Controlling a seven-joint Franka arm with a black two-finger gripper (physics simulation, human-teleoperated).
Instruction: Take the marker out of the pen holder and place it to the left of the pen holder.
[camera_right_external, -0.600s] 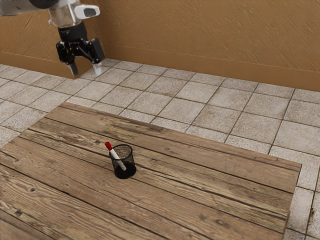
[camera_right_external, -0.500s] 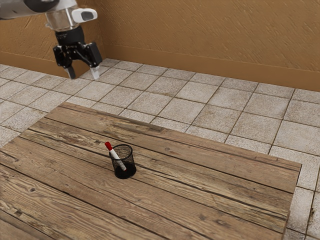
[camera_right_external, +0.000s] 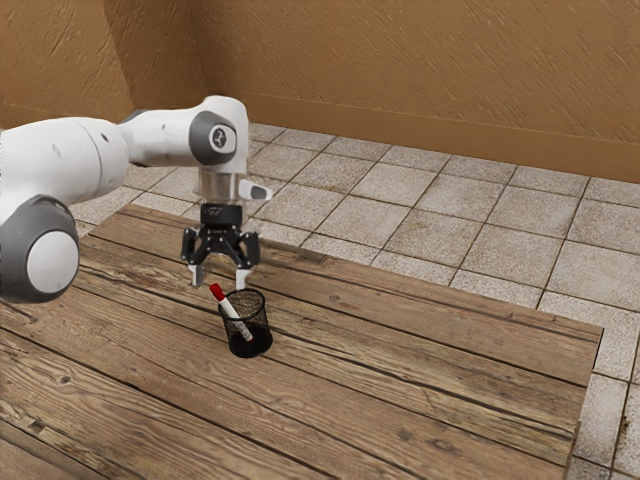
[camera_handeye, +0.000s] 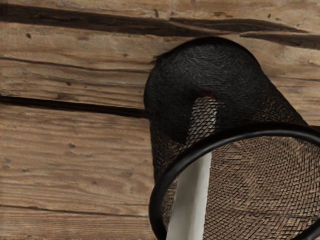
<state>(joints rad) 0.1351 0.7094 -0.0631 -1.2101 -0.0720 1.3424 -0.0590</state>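
Marker (camera_right_external: 231, 311) in the holder (camera_right_external: 262, 326), leaning, red end up past the rim toward the exterior view's left; holder upright on the plank table (camera_right_external: 400, 385). End effector (camera_right_external: 219, 279) near the red end, fingers spread wide, grip empty. Arm (camera_right_external: 75, 160) in from the exterior view's left; tiled floor (camera_right_external: 370, 220) beyond, on the far side.

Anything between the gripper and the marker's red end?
Nothing I can see: in the exterior view, the open gripper hovers close by the red end of the marker, with no other object between them.
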